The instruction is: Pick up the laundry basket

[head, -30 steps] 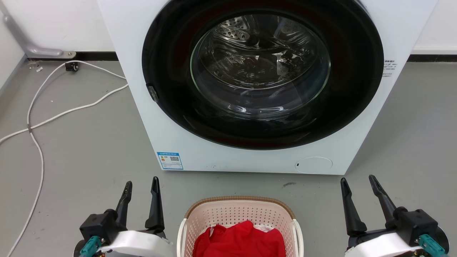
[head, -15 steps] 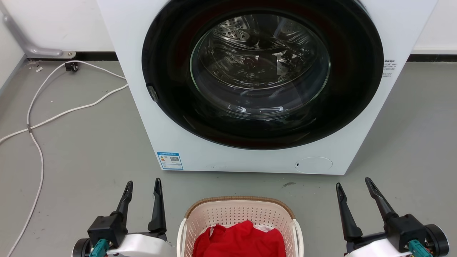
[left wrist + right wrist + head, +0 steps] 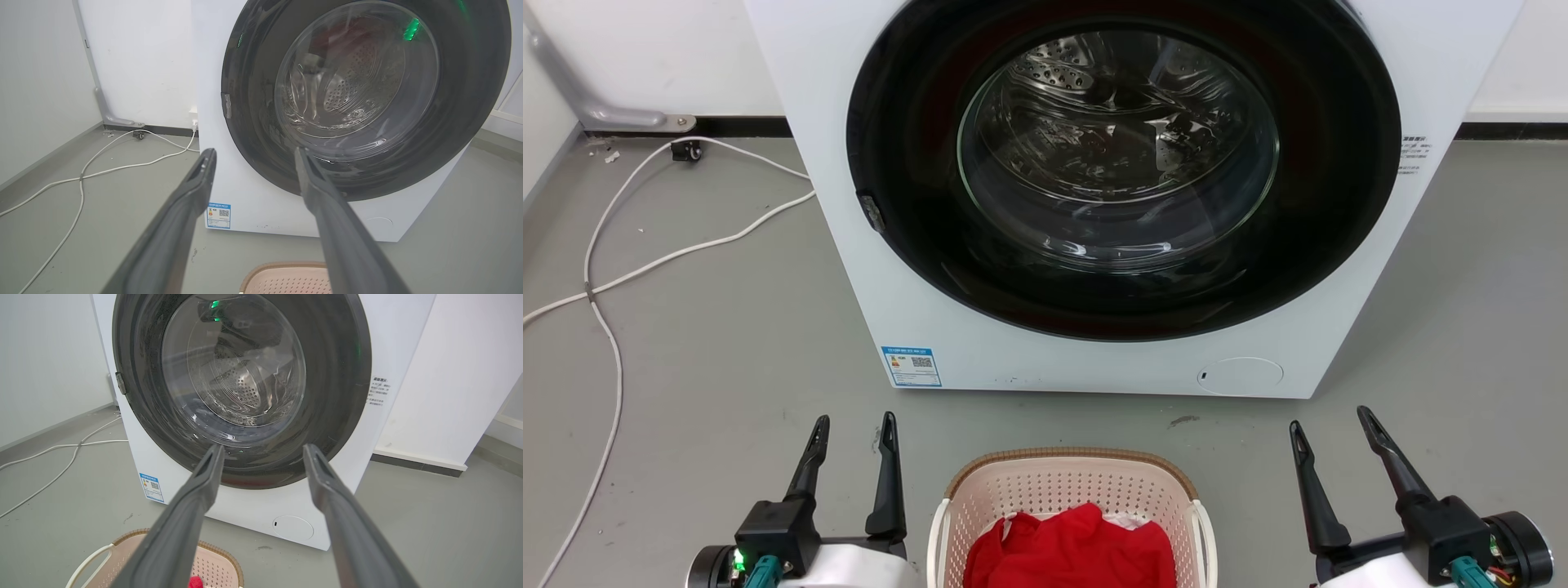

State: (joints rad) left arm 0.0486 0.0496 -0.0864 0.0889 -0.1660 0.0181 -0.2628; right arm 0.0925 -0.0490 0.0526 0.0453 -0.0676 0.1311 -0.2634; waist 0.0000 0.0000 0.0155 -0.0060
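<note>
The cream-white perforated plastic laundry basket (image 3: pixel 1068 488) with a brown woven-look rim sits on the grey floor (image 3: pixel 727 343) before the white front-loading washing machine (image 3: pixel 1094 367), red cloth (image 3: pixel 1070 551) heaped inside. The left gripper (image 3: pixel 855 419) hangs at one side, the right gripper (image 3: pixel 1330 418) well off the other, both spread wide, empty, clear of the basket.

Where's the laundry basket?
In the head view the laundry basket sits on the floor at the bottom middle, between the left gripper and right gripper, before the washing machine.
</note>
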